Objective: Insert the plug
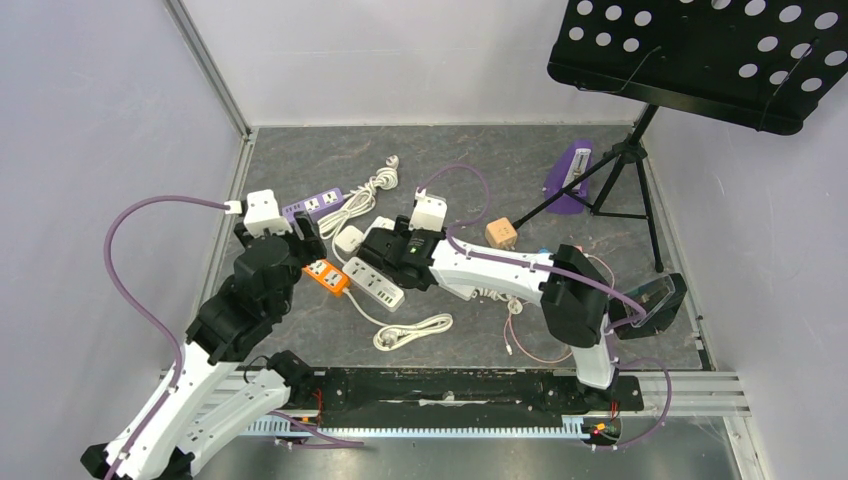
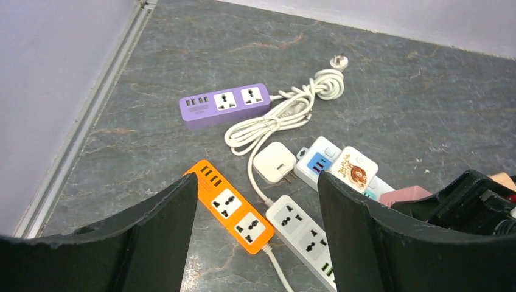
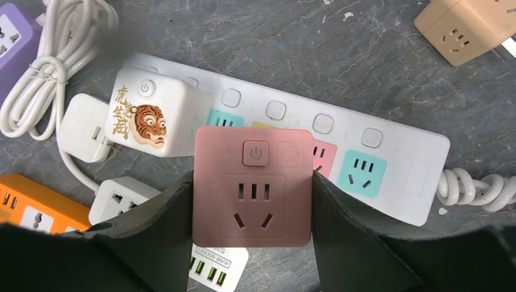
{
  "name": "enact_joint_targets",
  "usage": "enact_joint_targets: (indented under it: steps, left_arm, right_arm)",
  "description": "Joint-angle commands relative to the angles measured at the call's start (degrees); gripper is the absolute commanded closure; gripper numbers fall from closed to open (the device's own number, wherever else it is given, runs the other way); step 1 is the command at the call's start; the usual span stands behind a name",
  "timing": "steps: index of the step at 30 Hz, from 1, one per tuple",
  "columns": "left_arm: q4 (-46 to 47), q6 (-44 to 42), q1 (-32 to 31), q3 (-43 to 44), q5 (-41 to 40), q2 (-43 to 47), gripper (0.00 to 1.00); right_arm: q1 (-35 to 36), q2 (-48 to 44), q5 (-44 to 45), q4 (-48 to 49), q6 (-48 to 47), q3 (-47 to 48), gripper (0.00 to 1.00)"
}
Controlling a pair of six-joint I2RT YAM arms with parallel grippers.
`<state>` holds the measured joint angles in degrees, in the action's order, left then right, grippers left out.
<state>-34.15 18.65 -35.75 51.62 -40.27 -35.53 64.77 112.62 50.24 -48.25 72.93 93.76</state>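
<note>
My right gripper (image 3: pixel 252 210) is shut on a pink square plug adapter (image 3: pixel 252 185), its socket face and power button toward the camera. It hangs over a long white power strip (image 3: pixel 389 146) with coloured sockets, covering part of the pink socket. A white tiger-print adapter (image 3: pixel 152 115) sits plugged in at the strip's left end. In the top view my right gripper (image 1: pixel 400 250) is mid-table. My left gripper (image 2: pixel 258 177) is open and empty, above an orange power strip (image 2: pixel 234 207) and a white one (image 2: pixel 304 234).
A purple strip (image 2: pixel 224 102) with a coiled white cable (image 2: pixel 286 112) lies behind. A white charger (image 2: pixel 272 163) lies by the strips. A tan cube socket (image 3: pixel 459 30), a purple metronome (image 1: pixel 572 175) and a music stand (image 1: pixel 640 170) are at the back right.
</note>
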Motion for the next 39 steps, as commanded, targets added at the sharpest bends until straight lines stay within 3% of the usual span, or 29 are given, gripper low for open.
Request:
enact_joint_targets:
  steps: [1, 30, 39]
  left_arm:
    - [0.4, 4.0, 0.0, 0.7, -5.3, 2.2, 0.22]
    - [2.8, 2.6, 0.1, -2.5, -4.7, 2.4, 0.22]
    - [3.1, 1.2, 0.2, -2.7, -5.6, 2.6, 0.21]
  right_arm:
    - [0.4, 1.7, 4.9, -2.8, 3.4, 4.6, 1.00]
    - [-0.3, 7.1, 10.2, -7.4, 4.7, 8.3, 1.00]
    - [-0.5, 8.5, 7.7, -8.0, 5.7, 7.1, 1.00]
